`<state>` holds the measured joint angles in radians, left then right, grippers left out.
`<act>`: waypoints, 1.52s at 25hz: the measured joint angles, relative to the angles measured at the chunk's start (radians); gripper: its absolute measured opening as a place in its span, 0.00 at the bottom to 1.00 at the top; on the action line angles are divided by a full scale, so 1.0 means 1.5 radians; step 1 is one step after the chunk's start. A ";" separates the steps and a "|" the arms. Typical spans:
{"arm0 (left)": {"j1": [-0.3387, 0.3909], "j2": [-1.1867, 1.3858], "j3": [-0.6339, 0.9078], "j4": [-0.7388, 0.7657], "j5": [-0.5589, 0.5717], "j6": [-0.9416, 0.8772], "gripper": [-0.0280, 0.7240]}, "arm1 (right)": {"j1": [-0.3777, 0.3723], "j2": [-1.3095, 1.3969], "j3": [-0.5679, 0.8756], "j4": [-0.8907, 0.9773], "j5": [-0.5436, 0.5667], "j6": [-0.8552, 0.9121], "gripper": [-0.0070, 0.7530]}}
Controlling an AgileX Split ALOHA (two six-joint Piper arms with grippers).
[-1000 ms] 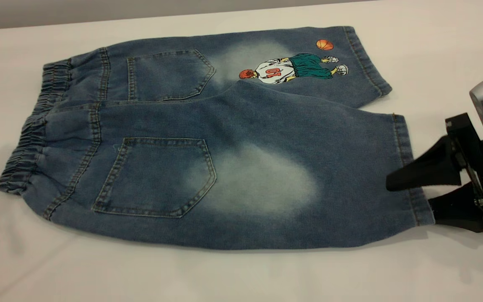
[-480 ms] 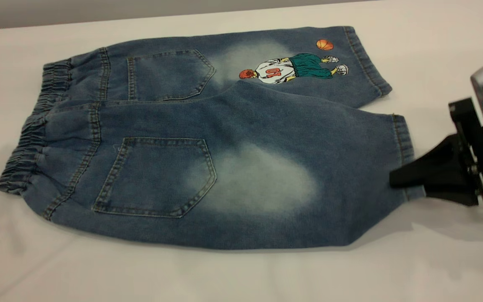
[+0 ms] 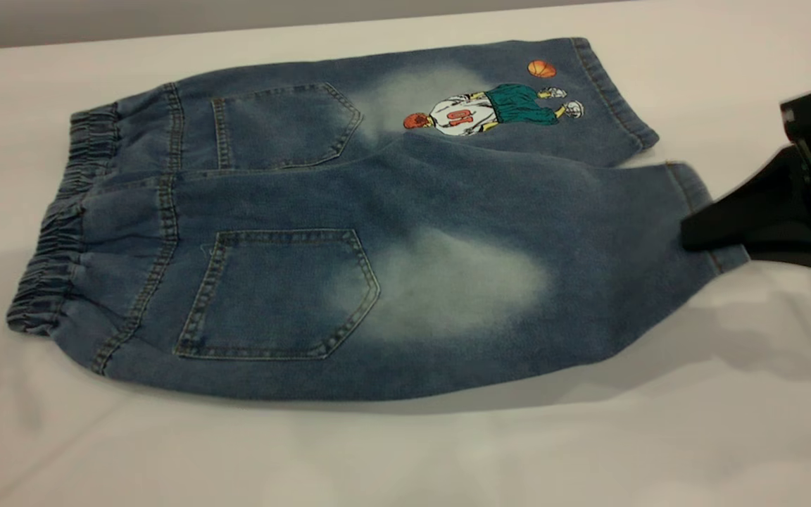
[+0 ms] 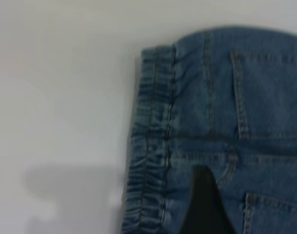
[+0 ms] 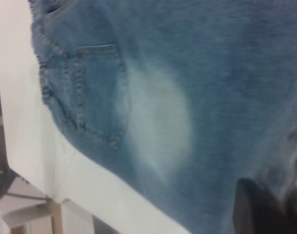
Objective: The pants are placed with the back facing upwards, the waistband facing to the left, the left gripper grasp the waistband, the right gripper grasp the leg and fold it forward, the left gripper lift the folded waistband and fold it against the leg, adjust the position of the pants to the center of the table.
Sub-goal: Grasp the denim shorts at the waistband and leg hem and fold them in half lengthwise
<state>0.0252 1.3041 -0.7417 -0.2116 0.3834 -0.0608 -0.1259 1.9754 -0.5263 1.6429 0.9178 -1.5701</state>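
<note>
Black wedge-fingered right gripper (image 3: 694, 236) has its jaws clenched on the plain denim leg (image 3: 659, 232) hem, lifting it off the white worktop (image 3: 405, 458); left gripper's (image 4: 204, 204) jaws, can't tell.

The pants (image 3: 349, 232) lie on the table (image 3: 405, 458), waistband (image 3: 60, 232) left, legs right.

Right hand (image 3: 694, 236), now higher, with the leg (image 3: 659, 232) hem lifted rightward.

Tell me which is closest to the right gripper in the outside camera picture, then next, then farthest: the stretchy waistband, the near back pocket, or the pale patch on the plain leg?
From the right gripper clamped on the leg's hem:
1. Pale patch, mid-leg.
2. Near back pocket, further left.
3. Waistband, far left end.
</note>
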 joint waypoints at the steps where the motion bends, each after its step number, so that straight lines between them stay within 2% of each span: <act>1: 0.000 0.009 0.000 0.001 0.004 0.000 0.61 | 0.008 -0.008 0.000 -0.001 -0.002 0.000 0.02; 7: 0.000 0.081 0.000 0.003 0.039 0.000 0.61 | 0.082 -0.066 -0.004 -0.009 -0.066 0.000 0.02; 9: 0.000 0.112 0.000 0.004 0.040 0.002 0.61 | 0.092 -0.069 -0.014 -0.011 -0.073 0.000 0.02; 17: 0.000 0.246 0.000 0.035 0.047 0.002 0.61 | 0.092 -0.068 -0.033 -0.024 -0.075 0.014 0.02; 25: 0.000 0.354 0.000 0.041 0.020 0.041 0.61 | 0.092 -0.068 -0.033 -0.024 -0.075 0.015 0.02; 30: 0.000 0.389 0.000 0.040 -0.037 0.092 0.61 | 0.092 -0.068 -0.033 -0.024 -0.075 0.016 0.02; 38: 0.000 0.419 0.000 0.039 -0.057 0.127 0.61 | 0.092 -0.068 -0.033 -0.023 -0.075 0.016 0.02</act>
<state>0.0252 1.9324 -0.7417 -0.1538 0.2981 0.1291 0.0125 1.8737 -0.5765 1.6078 0.8055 -1.5459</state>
